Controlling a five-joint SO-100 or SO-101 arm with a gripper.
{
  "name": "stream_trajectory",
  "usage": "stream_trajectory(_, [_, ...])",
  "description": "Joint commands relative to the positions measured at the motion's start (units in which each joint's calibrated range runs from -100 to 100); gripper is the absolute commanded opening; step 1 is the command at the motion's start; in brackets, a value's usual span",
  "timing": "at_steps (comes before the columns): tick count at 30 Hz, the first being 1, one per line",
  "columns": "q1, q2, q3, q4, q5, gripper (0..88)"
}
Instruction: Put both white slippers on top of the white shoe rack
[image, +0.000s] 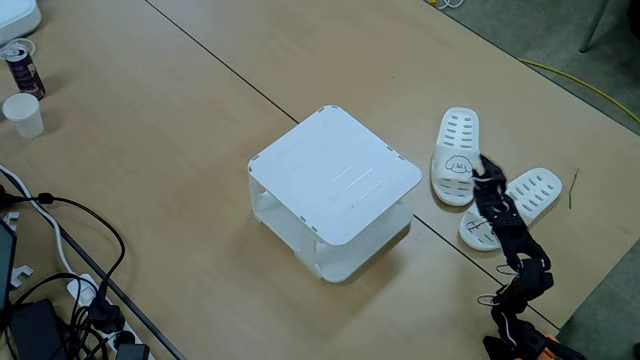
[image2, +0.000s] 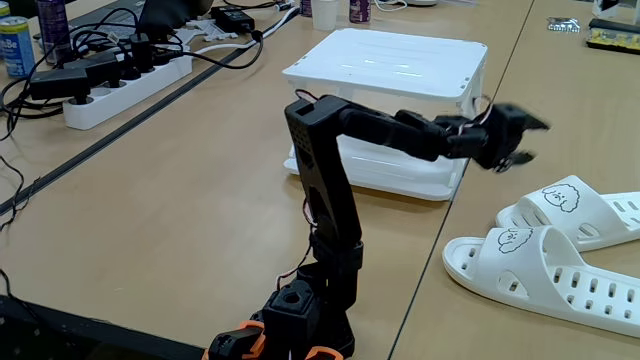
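Beige tabletop (image: 180, 200) is carrying everything, with a dark seam line running diagonally across it in a fixed view. White shoe rack (image: 335, 175) is sitting mid-table, 2 tiers, its flat top shelf bare. Black arm (image2: 325, 190) is rising from its base at the table's near edge and reaching out level toward the slippers, forearm passing in front of the rack's corner.

2 white slippers are lying on the table beside the rack, not on it: slipper 1 (image: 457, 155) nearer the rack, slipper 2 (image: 520, 200) just beyond, slightly splayed. In the low fixed view they are resting side by side, the puppy-face straps toward the rack and arm, long axes running away to the right.

Gripper (image2: 515, 140) is hovering above the table, just short of the straps, holding nothing. Whether the jaws are parted or closed: partly open. Judgement: slipper 1 is the nearer target, below and slightly right of the gripper, so the next move is probably a descent onto its strap.
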Motion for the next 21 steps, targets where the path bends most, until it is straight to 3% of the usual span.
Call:
stream_trajectory(1, [-3.7,1.4,-0.1,-0.4,0.4,19.0])
stream_trajectory(9, [-7.3,9.9,-0.5,-3.8,0.4,19.0])
stream_trajectory(21, [-5.6,26.0,-1.7,-26.4,0.4,19.0])
